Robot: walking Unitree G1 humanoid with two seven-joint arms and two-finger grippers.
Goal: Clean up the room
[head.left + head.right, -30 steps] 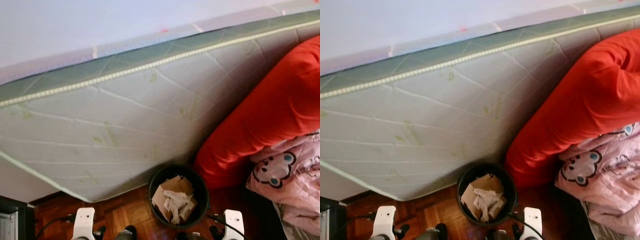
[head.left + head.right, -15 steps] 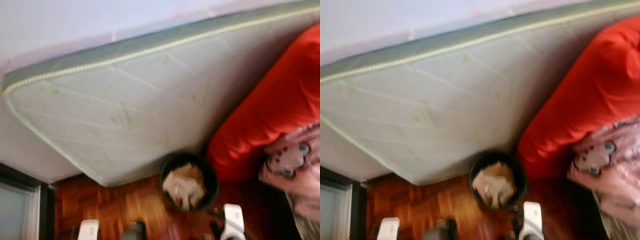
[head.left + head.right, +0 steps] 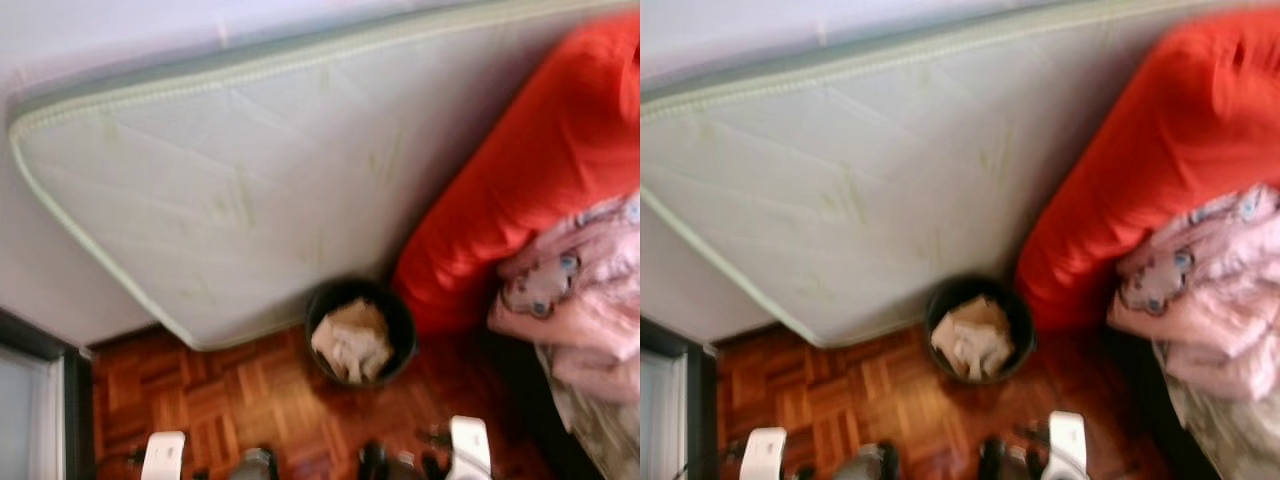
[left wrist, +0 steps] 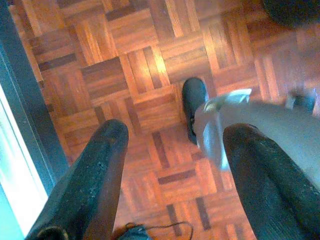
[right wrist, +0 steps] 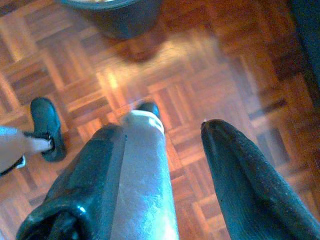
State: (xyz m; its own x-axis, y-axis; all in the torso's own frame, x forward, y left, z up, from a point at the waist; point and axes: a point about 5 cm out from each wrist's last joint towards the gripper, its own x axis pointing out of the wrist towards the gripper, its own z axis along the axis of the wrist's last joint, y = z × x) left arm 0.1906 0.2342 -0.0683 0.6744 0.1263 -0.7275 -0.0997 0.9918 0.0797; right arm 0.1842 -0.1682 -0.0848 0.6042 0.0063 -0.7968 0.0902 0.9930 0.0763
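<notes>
Since a second ago the whole picture has slid, because the camera has turned: the mattress corner and the dark frame at the left have come into sight, and the bin sits higher up with more floor below it. Nothing in the room itself looks moved.

The round black bin stands on the wood floor, right in front of the robot. It holds crumpled paper and cardboard piled up to the rim. The back of the bin touches, or almost touches, the big white mattress that leans on its side against the pale wall. Just beside the bin on the right is a big red cushion, and a pink blanket with a cartoon animal lies against the cushion's lower part. At the far left a dark frame stands by a pale panel. The head views are a bit blurry.

Both arms hang low over the floor. The left gripper has its two black fingers spread wide with nothing between them, and the robot's grey leg and black foot show past them. The right gripper is spread apart too and holds nothing; the bin's side shows beyond it.
</notes>
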